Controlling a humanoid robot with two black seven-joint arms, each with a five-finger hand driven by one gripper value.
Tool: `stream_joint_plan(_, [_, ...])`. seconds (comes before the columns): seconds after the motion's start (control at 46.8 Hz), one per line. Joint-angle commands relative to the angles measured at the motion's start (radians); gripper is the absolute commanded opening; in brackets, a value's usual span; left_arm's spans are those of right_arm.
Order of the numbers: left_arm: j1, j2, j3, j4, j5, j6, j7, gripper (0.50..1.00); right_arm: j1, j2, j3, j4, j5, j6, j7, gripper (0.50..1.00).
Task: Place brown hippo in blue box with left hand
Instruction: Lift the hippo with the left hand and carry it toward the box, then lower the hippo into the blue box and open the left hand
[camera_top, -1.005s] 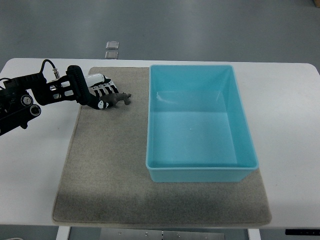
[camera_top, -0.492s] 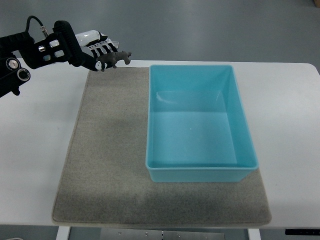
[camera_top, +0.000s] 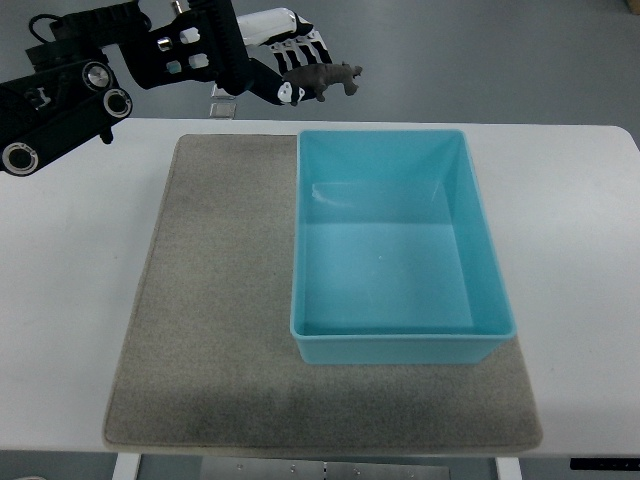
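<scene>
I'm looking down on a white table (camera_top: 70, 300) with a grey mat (camera_top: 210, 330) spread over its middle. Beyond the table's far edge there is grey floor (camera_top: 480, 50), and a small pale square object (camera_top: 224, 105) lies on it, partly hidden behind the arm. The blue box (camera_top: 395, 250) sits on the right half of the mat, open side up; I see nothing in it but glare on its floor.

My left hand (camera_top: 275, 55) comes in from the upper left on a black jointed arm (camera_top: 90, 85). It is up at the top of the picture, above the table's far edge and just beyond the box's far-left corner. Its fingers (camera_top: 290, 45), white with black joints, are curled and pinching the hippo (camera_top: 325, 78), which sticks out from the fingertips toward the right. The toy is in the air, not touching mat or box, and lies over the floor just outside the box's far wall.

The hippo is small and dark brown, held roughly level, with stubby legs pointing down; its head seems to face right, away from the hand. Finer detail is too small for me to make out.
</scene>
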Motion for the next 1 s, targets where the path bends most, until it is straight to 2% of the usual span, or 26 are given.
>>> stream_joint_plan(0.0, [0.001, -0.043, 0.007, -0.009, 0.002, -0.003, -0.001, 0.500, 0.000, 0.000, 0.000, 0.000, 0.001, -0.001, 0.000, 0.936])
stream_joint_plan(0.363, [0.002, -0.165, 0.133, -0.012, 0.006, -0.001, -0.003, 0.500, 0.000, 0.000, 0.000, 0.000, -0.001, 0.000, 0.000, 0.936])
stream_joint_plan(0.983, [0.027, -0.218, 0.225, -0.009, 0.075, 0.000, -0.012, 0.500, 0.000, 0.000, 0.000, 0.000, -0.001, 0.000, 0.000, 0.936])
